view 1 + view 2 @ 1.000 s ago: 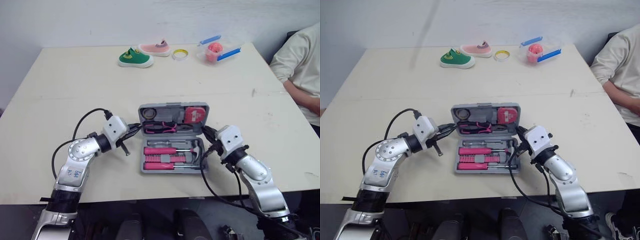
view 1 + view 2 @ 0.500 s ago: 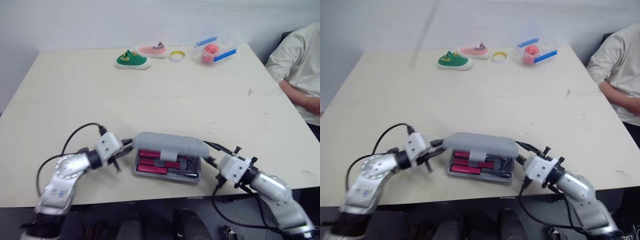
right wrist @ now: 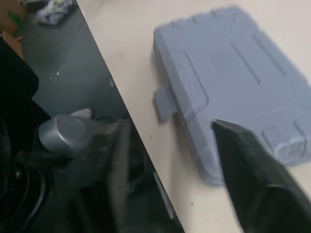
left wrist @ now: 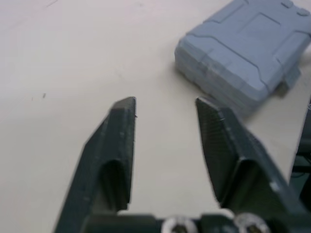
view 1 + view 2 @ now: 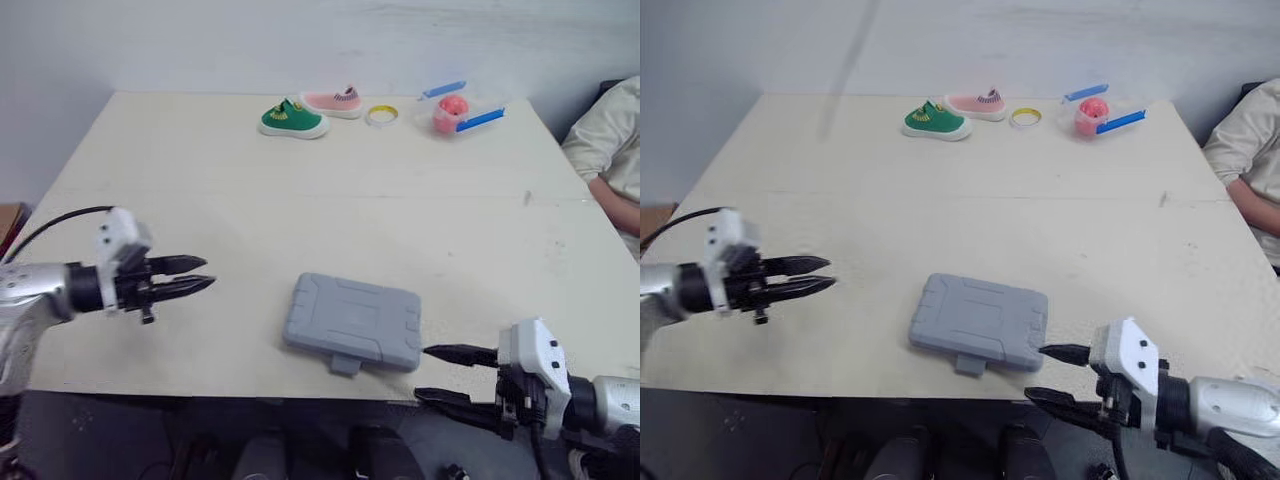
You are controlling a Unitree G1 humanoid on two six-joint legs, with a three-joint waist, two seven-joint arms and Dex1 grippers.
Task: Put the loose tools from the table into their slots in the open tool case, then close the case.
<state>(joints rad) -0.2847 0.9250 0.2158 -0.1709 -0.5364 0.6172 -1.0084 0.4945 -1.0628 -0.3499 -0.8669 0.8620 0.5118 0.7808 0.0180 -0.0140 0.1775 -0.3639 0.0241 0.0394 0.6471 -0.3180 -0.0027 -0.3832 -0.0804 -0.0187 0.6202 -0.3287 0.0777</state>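
Observation:
The grey tool case (image 5: 352,322) lies closed and flat near the table's front edge, its latch tab (image 5: 344,363) facing front. My left gripper (image 5: 203,275) hovers open over the table well to the left of the case, with nothing between its fingers. My right gripper (image 5: 427,373) is open at the front edge, just right of the case's front right corner, one finger over the table and one below the edge. The case (image 4: 248,53) lies ahead of the left fingers, and in the right wrist view the case (image 3: 233,82) is close by.
At the far edge sit a green shoe (image 5: 292,119), a pink shoe (image 5: 336,101), a yellow tape ring (image 5: 381,115) and a clear tub with a pink ball (image 5: 452,112). A person's sleeve (image 5: 604,140) is at the right edge.
The case lid has come down from half raised to fully closed. Both grippers have drawn away from the case, the left far to the left, the right toward the front edge. The camera shifted.

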